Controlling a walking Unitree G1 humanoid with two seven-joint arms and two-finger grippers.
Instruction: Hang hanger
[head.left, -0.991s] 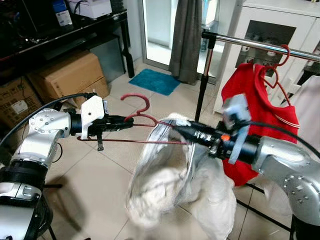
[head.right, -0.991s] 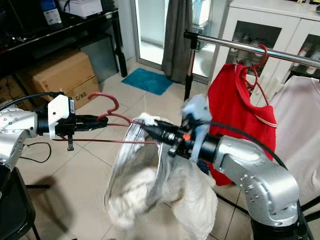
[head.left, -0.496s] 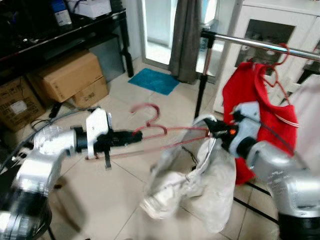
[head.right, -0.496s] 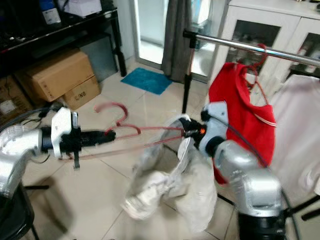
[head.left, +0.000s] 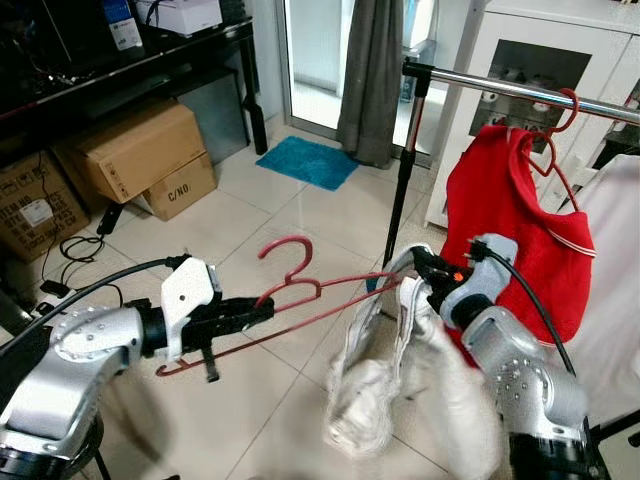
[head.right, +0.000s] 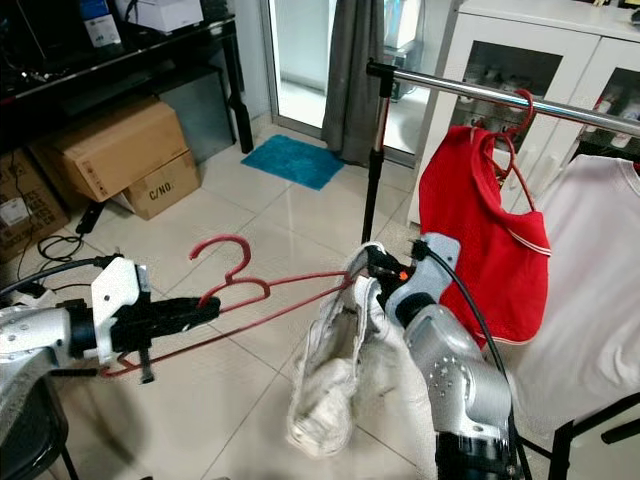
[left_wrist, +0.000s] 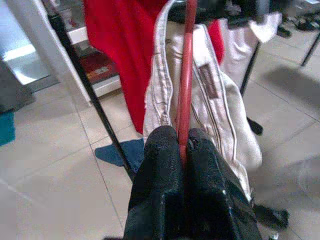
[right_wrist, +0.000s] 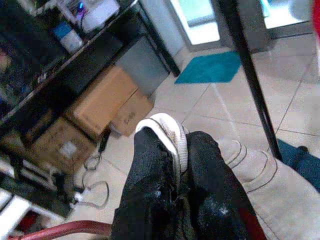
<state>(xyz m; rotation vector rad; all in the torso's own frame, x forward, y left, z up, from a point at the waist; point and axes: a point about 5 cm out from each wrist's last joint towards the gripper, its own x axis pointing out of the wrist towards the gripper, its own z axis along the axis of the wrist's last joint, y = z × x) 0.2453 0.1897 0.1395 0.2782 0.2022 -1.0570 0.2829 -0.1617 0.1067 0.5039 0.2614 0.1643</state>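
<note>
A red wire hanger (head.left: 300, 288) is held tilted at waist height, left of the clothes rail (head.left: 520, 90). My left gripper (head.left: 265, 306) is shut on the hanger just below its hook; in the left wrist view the fingers (left_wrist: 160, 165) pinch the red bar (left_wrist: 186, 75). A white garment (head.left: 385, 375) droops from my right gripper at the hanger's far end in a bunched fold. My right gripper (head.left: 422, 268) is shut on the garment's upper hem (right_wrist: 172, 135), close to the rail's upright pole (head.left: 402, 170).
A red top (head.left: 510, 220) hangs on its own red hanger on the rail, and a white shirt (head.right: 590, 290) hangs beside it. Cardboard boxes (head.left: 135, 150) sit under a black shelf at left. A teal mat (head.left: 308, 162), grey curtain and white cabinet stand behind.
My left gripper has dropped lower with the hanger, which now tilts. My right gripper has drawn back toward the rack pole, and the garment has gone from spread wide to a narrow bunch.
</note>
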